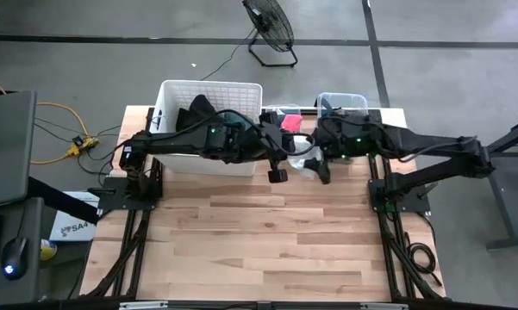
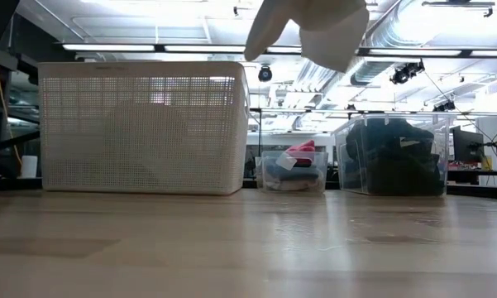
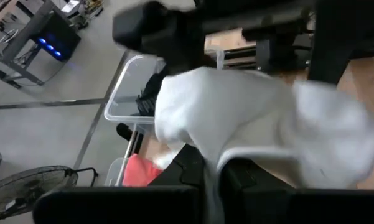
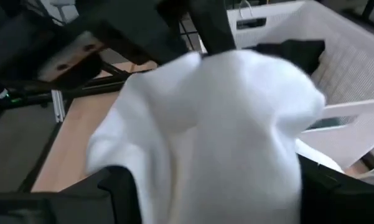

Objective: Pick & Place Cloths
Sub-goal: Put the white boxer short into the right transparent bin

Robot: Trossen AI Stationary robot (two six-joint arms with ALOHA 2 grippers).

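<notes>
While bunched between both arms, white cloth (image 4: 218, 137) in clamped left tool (image 3: 211, 186), across wide-spread right tool (image 4: 211, 186).

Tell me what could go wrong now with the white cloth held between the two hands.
1. The left hand is shut on the white cloth while the right hand stands wide around it; a poor handover may drop it on the table.
2. It hangs beside the basket and small tub, so it could fall between them.

One white basket (image 1: 209, 129). Two clear tubs: a small one (image 2: 293, 171) and a large one (image 2: 394, 155). Two arms, each with one end effector. One white cloth (image 2: 314, 29), one red-pink cloth (image 2: 302, 150).
</notes>
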